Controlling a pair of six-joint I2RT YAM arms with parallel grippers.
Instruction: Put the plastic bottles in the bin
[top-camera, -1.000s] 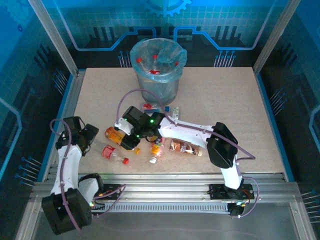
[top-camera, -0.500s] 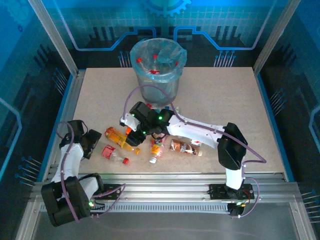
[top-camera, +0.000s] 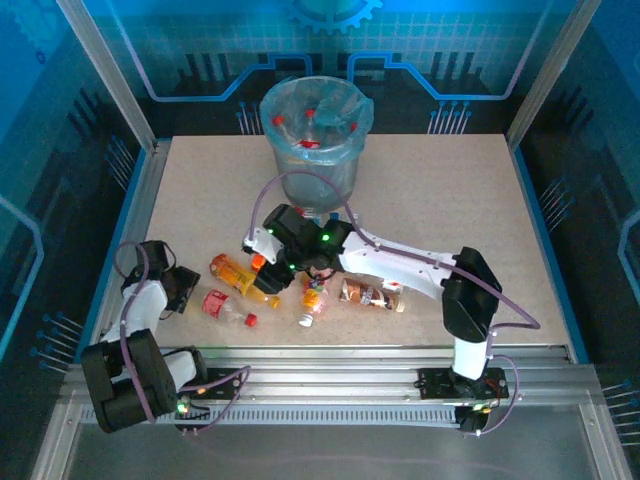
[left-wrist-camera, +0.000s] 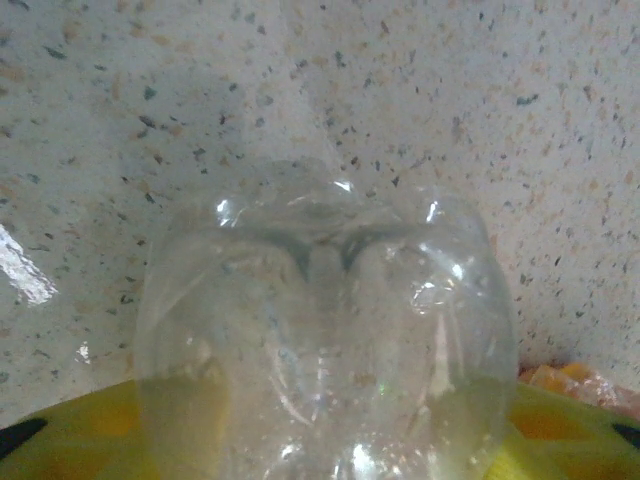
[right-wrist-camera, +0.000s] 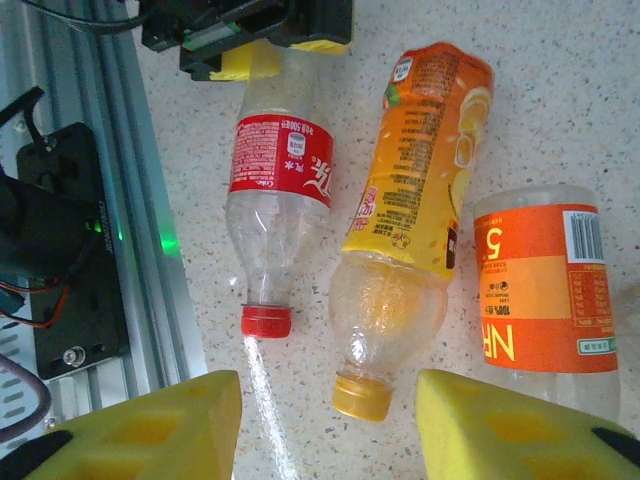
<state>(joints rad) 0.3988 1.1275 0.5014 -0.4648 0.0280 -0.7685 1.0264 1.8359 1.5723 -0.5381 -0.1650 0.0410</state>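
Speckled tabletop (top-camera: 450, 200) bears a red-label bottle (right-wrist-camera: 278, 190), the left hand (left-wrist-camera: 320, 440) closing around its base.

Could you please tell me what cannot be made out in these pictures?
Left wrist view: the red-labelled bottle shows its clear base so close that label and cap fall outside the frame; whether the left pincer clamps it is unclear.
Right wrist view: the orange-labelled bottle is partly hidden by the right finger.
Top view: the bottles inside the bin are too small and veiled by its blue liner to count.
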